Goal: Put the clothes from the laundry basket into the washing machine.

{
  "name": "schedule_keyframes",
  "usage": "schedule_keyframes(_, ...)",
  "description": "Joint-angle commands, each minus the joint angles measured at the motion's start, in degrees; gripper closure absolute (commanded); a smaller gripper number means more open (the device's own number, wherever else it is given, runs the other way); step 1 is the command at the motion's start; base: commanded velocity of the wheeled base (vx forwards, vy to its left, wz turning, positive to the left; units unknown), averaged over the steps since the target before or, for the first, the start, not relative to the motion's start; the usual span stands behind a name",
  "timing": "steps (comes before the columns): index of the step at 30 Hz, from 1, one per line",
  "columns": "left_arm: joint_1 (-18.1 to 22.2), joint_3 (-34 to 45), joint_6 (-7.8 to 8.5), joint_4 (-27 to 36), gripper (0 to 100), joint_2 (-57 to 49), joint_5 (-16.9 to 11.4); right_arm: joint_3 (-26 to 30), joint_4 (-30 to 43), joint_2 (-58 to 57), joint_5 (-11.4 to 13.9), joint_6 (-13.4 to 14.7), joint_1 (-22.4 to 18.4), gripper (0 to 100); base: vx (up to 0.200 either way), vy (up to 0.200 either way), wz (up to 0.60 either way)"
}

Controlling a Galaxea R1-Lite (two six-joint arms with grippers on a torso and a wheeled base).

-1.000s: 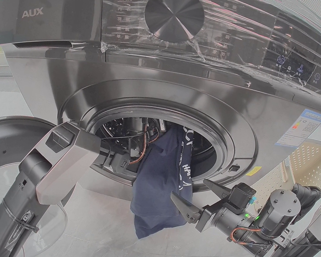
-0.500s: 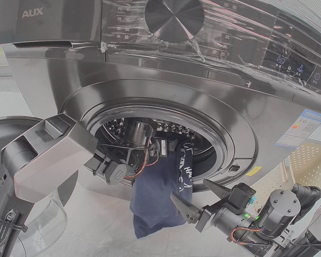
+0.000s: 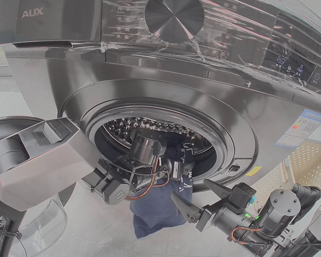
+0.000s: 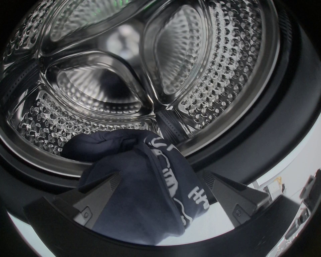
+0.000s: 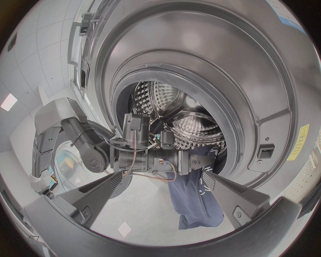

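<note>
Well apart, the jaws of the left gripper [image 4: 160,182] straddle a navy shirt [image 4: 133,204] at the mouth of the washing machine [image 3: 176,85], gripping nothing; whether they touch the cloth is hard to tell. The right gripper [image 3: 190,188], jaws likewise spread, hovers just beside the shirt's hanging half. White-lettered, the shirt lies partly in the steel drum [image 4: 207,67], the rest dangling toward the floor [image 3: 109,240]. The cream laundry basket [image 3: 312,164] is cut off behind the right arm.
</note>
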Motion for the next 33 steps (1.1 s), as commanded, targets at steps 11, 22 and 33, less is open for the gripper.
schedule_keyframes(11,-0.8,2.8,2.05,-2.1,100,2.1,-1.3,-0.1,0.0,0.0,0.0,0.0,0.0,0,0.0,0.0,0.0)
schedule_keyframes(22,1.5,-4.5,1.96,-7.4,100,6.0,-0.3,-0.1,0.0,0.1,0.1,0.0,-0.1,0,0.0,0.0,0.0)
schedule_keyframes(33,5.9,-16.1,1.96,-11.7,100,9.0,6.0,-0.2,0.0,0.0,0.1,0.0,0.1,0,0.0,0.0,0.0)
